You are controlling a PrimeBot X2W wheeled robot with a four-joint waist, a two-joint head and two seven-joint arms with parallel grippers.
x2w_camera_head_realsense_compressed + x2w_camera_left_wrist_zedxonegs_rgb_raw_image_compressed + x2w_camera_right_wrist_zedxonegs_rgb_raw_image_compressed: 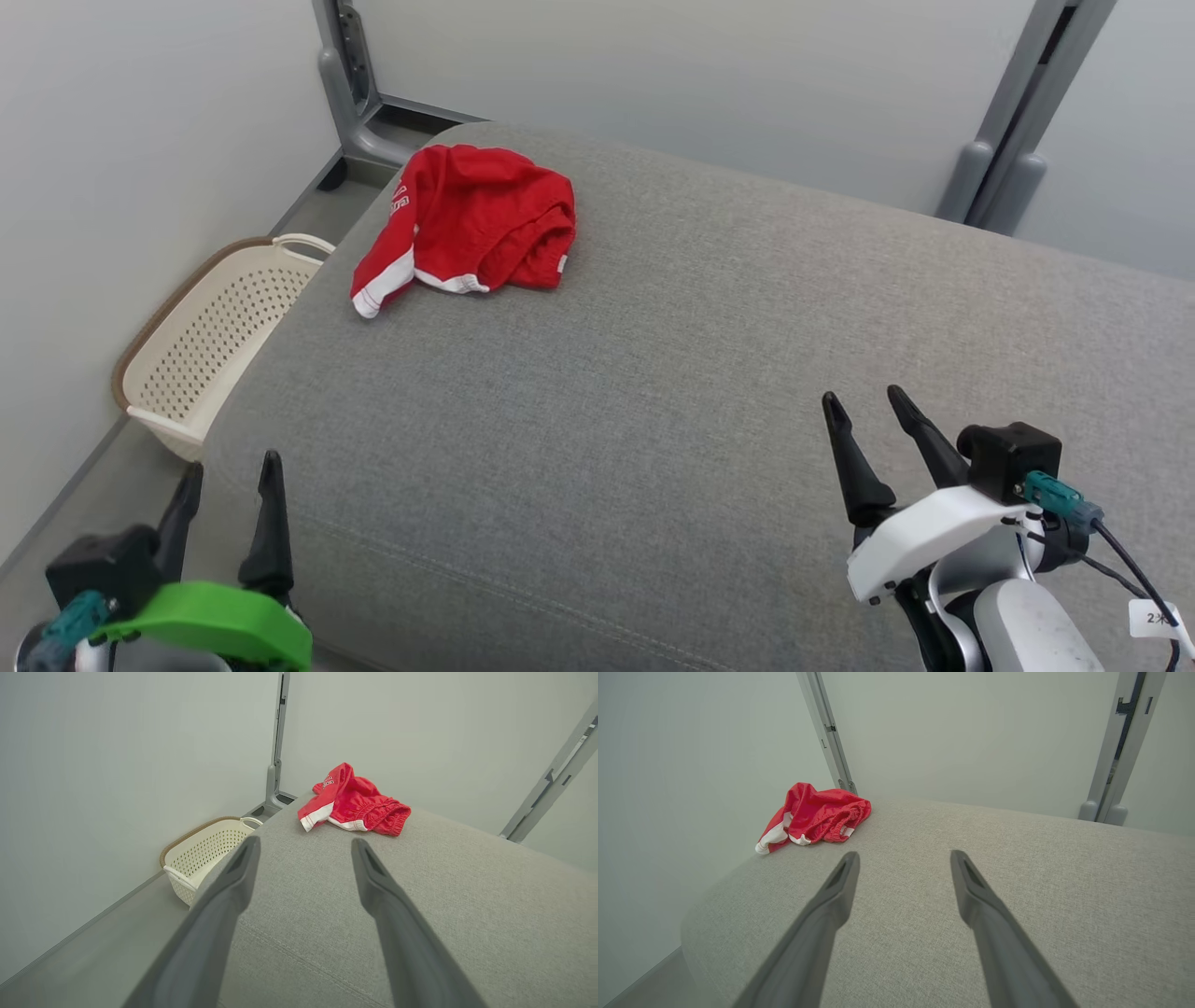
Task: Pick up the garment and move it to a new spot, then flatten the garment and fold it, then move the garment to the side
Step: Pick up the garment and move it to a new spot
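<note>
red garment (467, 224): crumpled heap, red cloth with white trim, lying on the far left part of the cushion, close to its left edge. Nothing touches it.
cushion (672, 392): grey woven fabric, broad rounded top, with a seam across it near the front edge.
left gripper (232, 462): lower left of the head view, green shell at the wrist. Fingers spread apart, nothing between them. At the cushion's near left corner, well apart from the garment.
right gripper (863, 393): lower right, white shell at the wrist. Fingers spread, nothing held. Above the cushion's near right part, well apart from the garment.
basket (215, 345): cream plastic, perforated walls, brown rim. On the floor just beside the cushion's left edge, near the wall.
posts (350, 84): grey metal uprights behind the cushion, one at the far left and one at the far right.
</note>
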